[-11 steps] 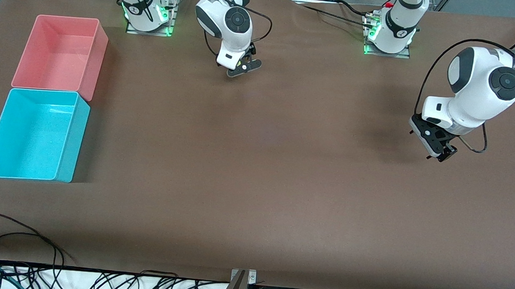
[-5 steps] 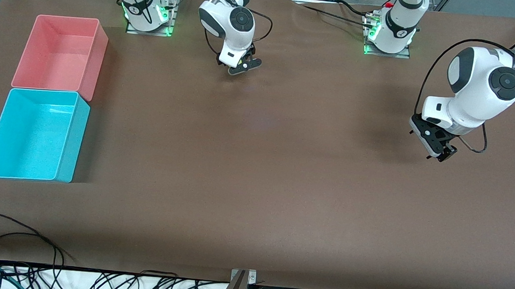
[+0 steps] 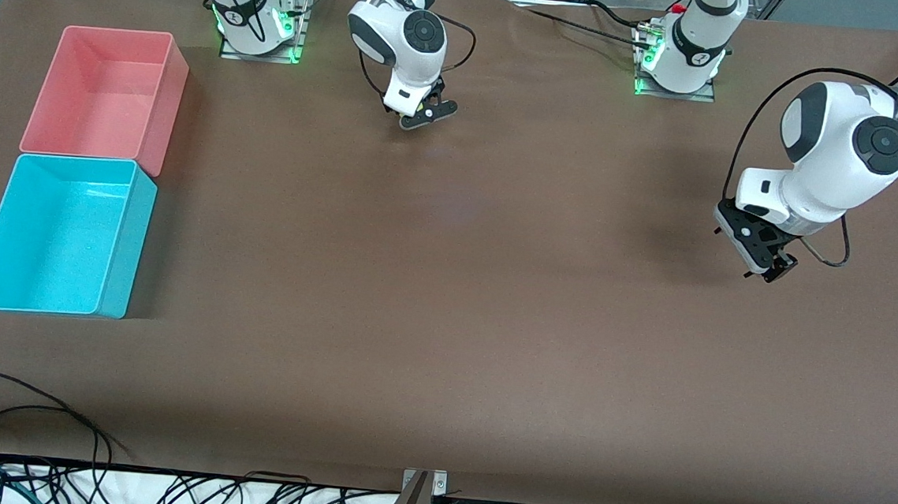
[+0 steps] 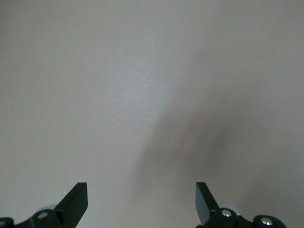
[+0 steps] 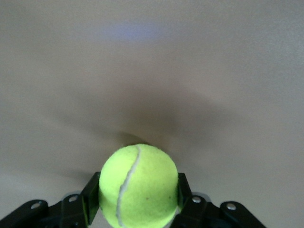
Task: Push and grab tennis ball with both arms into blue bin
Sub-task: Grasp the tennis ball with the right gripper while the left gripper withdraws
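Note:
The yellow-green tennis ball (image 5: 137, 186) sits between the black fingers (image 5: 91, 194) of my right gripper (image 5: 137, 192), which is shut on it just above the brown table. In the front view that right gripper (image 3: 419, 115) hangs low over the table close to the right arm's base, and the hand hides the ball. My left gripper (image 3: 764, 262) waits open over the left arm's end of the table; its wrist view shows the left gripper (image 4: 141, 199) with only bare table between its fingers. The blue bin (image 3: 126, 261) stands at the right arm's end, open and empty.
A pink bin (image 3: 170, 82) of like size touches the blue bin, farther from the front camera. Loose black cables (image 3: 27, 404) lie along the table edge nearest the front camera. The arm bases (image 3: 259, 29) stand along the farthest edge.
The right gripper has shut on the tennis ball, and its hand has come down slightly. The left arm has not moved.

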